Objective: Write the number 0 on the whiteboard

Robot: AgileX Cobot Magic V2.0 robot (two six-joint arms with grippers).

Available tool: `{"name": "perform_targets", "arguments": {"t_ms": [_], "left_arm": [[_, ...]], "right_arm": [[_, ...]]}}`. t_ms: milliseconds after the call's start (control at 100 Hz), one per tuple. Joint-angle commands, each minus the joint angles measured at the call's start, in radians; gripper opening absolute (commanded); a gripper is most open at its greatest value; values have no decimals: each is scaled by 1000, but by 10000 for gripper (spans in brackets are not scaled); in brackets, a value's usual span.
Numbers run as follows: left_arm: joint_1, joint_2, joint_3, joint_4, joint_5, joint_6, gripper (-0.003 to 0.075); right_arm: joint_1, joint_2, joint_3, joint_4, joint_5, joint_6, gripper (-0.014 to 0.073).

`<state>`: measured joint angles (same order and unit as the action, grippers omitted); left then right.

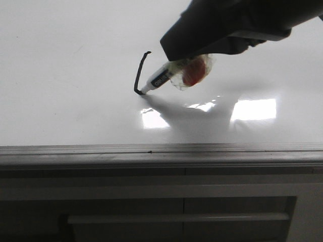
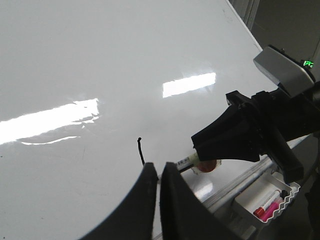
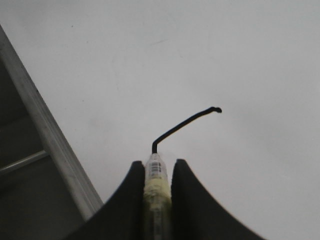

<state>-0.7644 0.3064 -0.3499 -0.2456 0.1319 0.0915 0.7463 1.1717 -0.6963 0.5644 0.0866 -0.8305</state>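
Right gripper (image 3: pixel 157 182) clamped on marker (image 1: pixel 157 79); left gripper (image 2: pixel 159 175) apparently closed, empty. 0 (image 1: pixel 140 73) barely begun on whiteboard (image 1: pixel 60 75); risks skewed, unclosed loop.

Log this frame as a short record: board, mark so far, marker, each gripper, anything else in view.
surface: whiteboard, glossy, with bright glare patches
mark: the number 0 only begun, one curved black stroke, loop not closed
tool: marker, tip on the stroke's lower end
right gripper: shut on marker
left gripper: fingers together, holding nothing, apart from the stroke
extra: tray past the board's edge with pink and red markers
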Motion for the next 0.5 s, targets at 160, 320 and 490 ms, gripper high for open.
{"name": "perform_targets", "arguments": {"t_ms": [160,320,490], "left_arm": [[2,7,-27,-11,-70,-9,-20],[2,7,-27,-11,-70,-9,-20],[2,7,-27,-11,-70,-9,-20]], "right_arm": [[-83,-65,-14,-13,56,-10,-46],[-119,-77,-14,-13,69,-10,-46],[-189,-77,-14,-14,71,-10,-46]]}}
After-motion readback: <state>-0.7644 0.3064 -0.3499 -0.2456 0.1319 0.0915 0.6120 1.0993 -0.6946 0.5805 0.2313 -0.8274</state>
